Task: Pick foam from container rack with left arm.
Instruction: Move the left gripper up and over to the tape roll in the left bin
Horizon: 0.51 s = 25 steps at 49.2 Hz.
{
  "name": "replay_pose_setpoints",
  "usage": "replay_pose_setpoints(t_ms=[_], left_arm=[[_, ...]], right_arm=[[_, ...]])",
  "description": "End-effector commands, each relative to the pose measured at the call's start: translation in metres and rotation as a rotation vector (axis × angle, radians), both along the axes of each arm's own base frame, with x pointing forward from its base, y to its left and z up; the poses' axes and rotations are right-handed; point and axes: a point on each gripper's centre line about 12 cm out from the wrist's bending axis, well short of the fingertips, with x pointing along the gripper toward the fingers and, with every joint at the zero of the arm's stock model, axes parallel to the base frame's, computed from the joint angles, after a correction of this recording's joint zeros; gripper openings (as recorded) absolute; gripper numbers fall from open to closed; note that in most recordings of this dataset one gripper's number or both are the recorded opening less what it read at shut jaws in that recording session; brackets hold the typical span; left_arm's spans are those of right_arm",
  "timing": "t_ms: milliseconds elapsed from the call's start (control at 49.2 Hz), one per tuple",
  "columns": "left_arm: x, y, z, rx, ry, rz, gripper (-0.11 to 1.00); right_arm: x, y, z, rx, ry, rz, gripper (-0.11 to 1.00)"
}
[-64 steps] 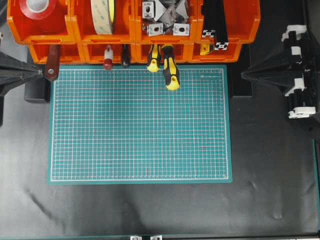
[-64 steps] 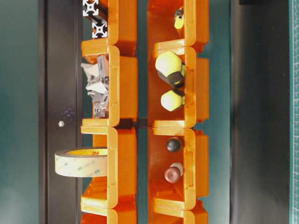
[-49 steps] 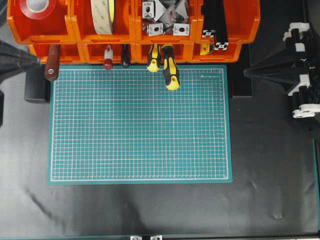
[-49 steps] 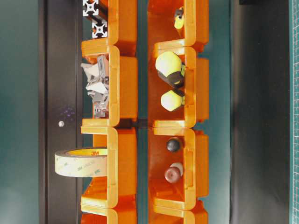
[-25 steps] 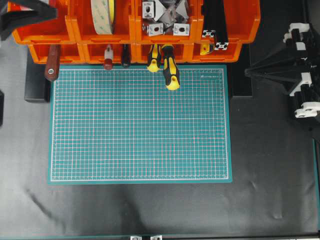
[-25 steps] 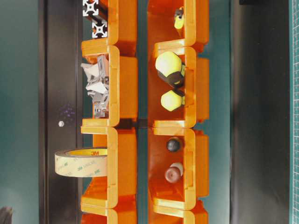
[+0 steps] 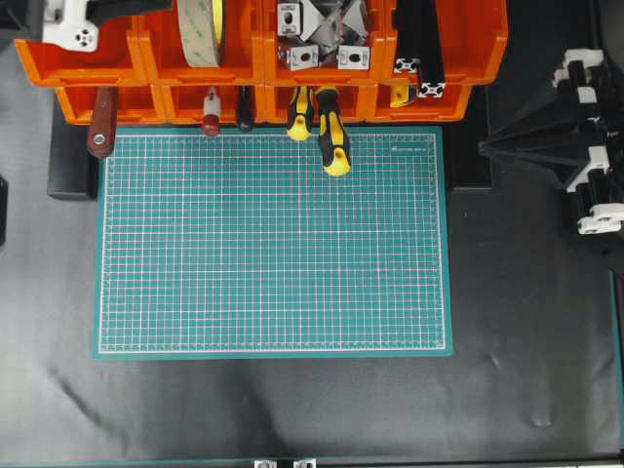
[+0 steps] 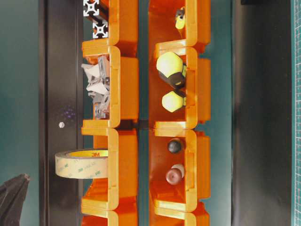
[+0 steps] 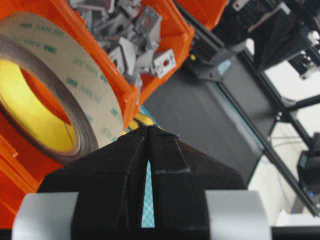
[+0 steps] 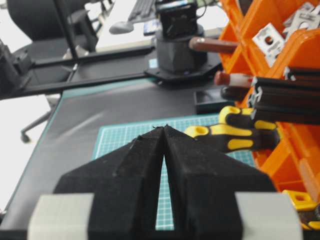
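Only the wrist view shows the shut left tool (image 9: 149, 131) apparently beside the foam (image 9: 47, 90).

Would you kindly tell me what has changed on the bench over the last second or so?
The black left arm swung from the mat's left edge up over the orange plastic container rack, covering the top-left bin, its shut gripper beside the wide foam tape roll. Nothing was grasped. The foam, tools and right arm stayed put.
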Motion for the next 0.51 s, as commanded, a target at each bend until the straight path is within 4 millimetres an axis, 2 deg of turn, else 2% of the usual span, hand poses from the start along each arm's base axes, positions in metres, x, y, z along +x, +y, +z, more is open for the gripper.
replay_pose_setpoints(t_ms=[0,102,264,325,386,488], left_arm=[[-0.002,0.002,0.015,0.017,-0.04,0.006,0.03],[-0.003,0.004,0.016,0.014,-0.043,0.015,0.2],[-0.005,0.009,0.009,-0.008,0.007,0.039,0.68],[-0.008,0.012,0.006,-0.03,0.035,0.06,0.82],[-0.009,0.014,0.005,-0.047,0.036,0.077,0.9],[-0.009,0.018,0.005,-0.056,0.033,0.094,0.88]], right_arm=[[0.002,0.002,0.006,0.002,-0.011,0.012,0.0],[0.001,0.005,0.005,0.002,-0.008,0.023,0.0],[0.001,0.005,0.004,0.002,-0.006,0.026,0.0],[0.001,0.005,0.005,0.002,-0.009,0.026,0.0],[0.0,0.005,0.005,0.002,-0.011,0.027,0.0],[-0.002,0.006,0.008,0.003,-0.024,0.034,0.0]])
